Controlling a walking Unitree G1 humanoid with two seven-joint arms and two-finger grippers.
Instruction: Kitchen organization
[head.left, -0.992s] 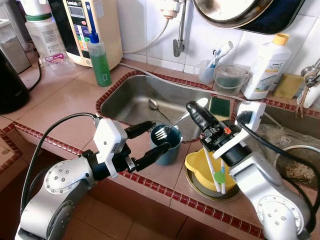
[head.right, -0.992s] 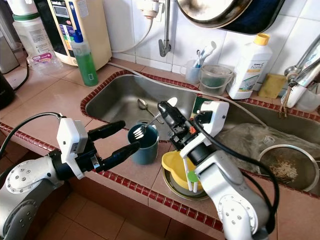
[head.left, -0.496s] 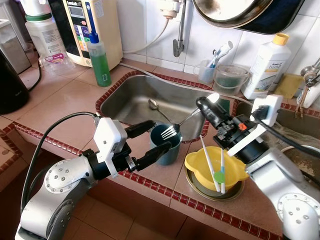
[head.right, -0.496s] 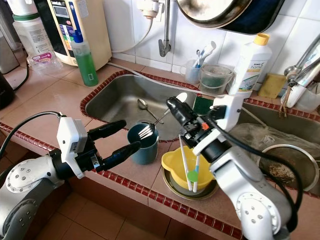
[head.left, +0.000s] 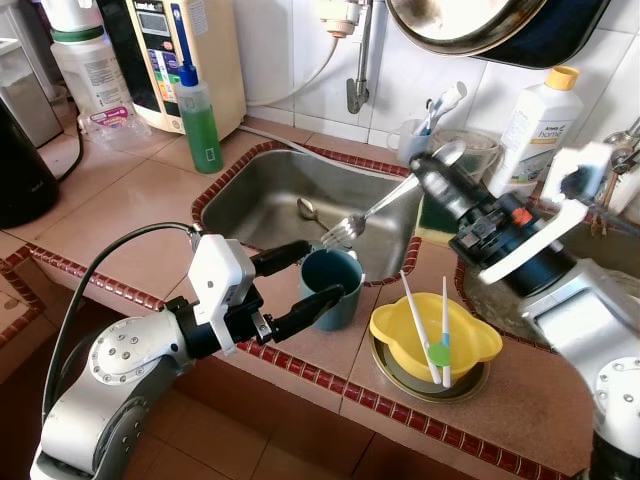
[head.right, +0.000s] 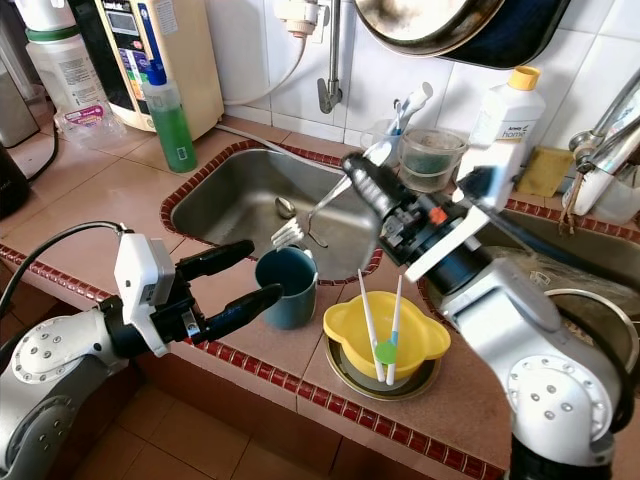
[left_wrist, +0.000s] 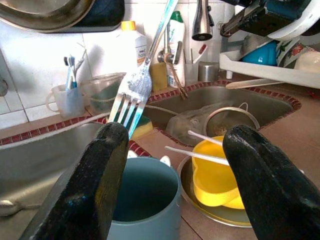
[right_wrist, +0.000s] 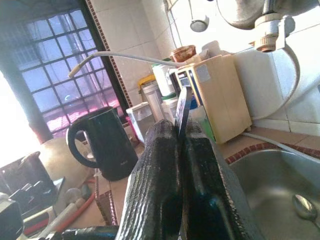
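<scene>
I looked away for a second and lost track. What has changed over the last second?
The right gripper, still shut on the fork, has lifted it up out of the blue cup and drawn back; its tines now hang above the sink. The left gripper stays open around the cup; yellow bowl unchanged.

Place: a home kitchen.
Counter: beige tiles edged in red mosaic (head.left: 130, 190).
Sink: steel basin (head.left: 270, 195) set into the counter, a spoon (head.left: 307, 211) lying in it.
Wall: white tiles, a tap (head.left: 357, 60), a pan (head.left: 480, 25) hanging.
Supplies: green soap bottle (head.left: 199, 118), white detergent bottle (head.left: 533, 125), toothbrush cup (head.left: 412, 140).
Appliances: black kettle (right_wrist: 102, 142), water purifier (head.left: 185, 55).
</scene>
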